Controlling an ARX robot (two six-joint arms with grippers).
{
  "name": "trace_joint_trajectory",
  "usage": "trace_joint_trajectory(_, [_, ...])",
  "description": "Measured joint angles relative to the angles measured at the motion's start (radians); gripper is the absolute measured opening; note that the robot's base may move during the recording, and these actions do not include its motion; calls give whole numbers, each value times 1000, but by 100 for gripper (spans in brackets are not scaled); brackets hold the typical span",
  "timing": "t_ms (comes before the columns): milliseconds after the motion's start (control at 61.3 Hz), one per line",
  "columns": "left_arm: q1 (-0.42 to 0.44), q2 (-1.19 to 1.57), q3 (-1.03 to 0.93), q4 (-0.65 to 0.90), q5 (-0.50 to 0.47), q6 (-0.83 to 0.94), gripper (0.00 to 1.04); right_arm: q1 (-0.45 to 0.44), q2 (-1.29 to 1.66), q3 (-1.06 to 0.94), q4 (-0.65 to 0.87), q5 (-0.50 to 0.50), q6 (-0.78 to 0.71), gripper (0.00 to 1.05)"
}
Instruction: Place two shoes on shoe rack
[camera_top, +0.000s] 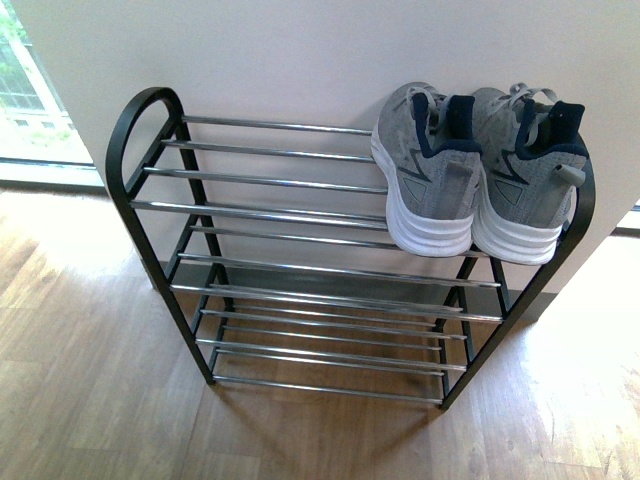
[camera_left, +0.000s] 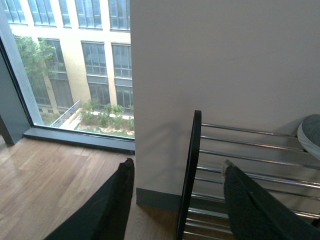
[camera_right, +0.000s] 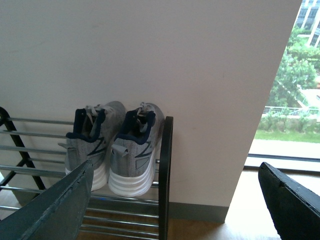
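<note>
Two grey knit sneakers (camera_top: 425, 170) parked side by side, touching, on the top tier of the shoe rack (camera_top: 130, 130), hard against its right end, toes to the white wall (camera_top: 300, 60), heels out toward the robot. Task judged as good as done from that lie.

Main risk from here: heels resting on the frontmost chrome bar (camera_top: 260, 213), white soles seeming to jut just past it, so liable to tip forward and drop to the wood floor (camera_top: 100, 380) if knocked. Likeliest cause: a careless arm move, with the rack close ahead in both wrist views. Outer sneaker (camera_top: 528, 180) close against the black arched side frame (camera_top: 500, 322); open to a shake of the bars, and a shift of the pair, from any bump there. Smooth round bars, little to stop a slide.

Left gripper (camera_left: 177, 165): spread wide, nothing between the fingers (camera_left: 110, 205), touching nothing, hanging by the rack's bare left end, well apart from the pair. Right gripper (camera_right: 175, 166): likewise wide apart and empty, hovering clear of the heels, roughly in line with the pair. Neither arm visible from the front camera.
</note>
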Motion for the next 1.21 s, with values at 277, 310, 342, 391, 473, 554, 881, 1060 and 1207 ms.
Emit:
trace_joint_trajectory(277, [0,0,0,0,1,2,95,0,0,0,0,1,0,96])
trace_joint_trajectory(310, [0,0,0,0,1,2,95,0,0,0,0,1,0,96])
trace_joint_trajectory(342, [0,0,0,0,1,2,95,0,0,0,0,1,0,96])
trace_joint_trajectory(391, [0,0,0,0,1,2,95,0,0,0,0,1,0,96])
trace_joint_trajectory(473, [0,0,0,0,4,2,95,0,0,0,0,4,0,96])
trace_joint_trajectory(554, [0,0,0,0,4,2,95,0,0,0,0,6,0,96])
trace_joint_trajectory(881, [0,0,0,0,3,2,95,0,0,0,-1,3,0,96])
trace_joint_trajectory(1060, [0,0,0,0,3,2,95,0,0,0,-2,3,1,96])
trace_joint_trajectory(1207, [0,0,0,0,3,3,95,0,0,0,-2,4,3,96])
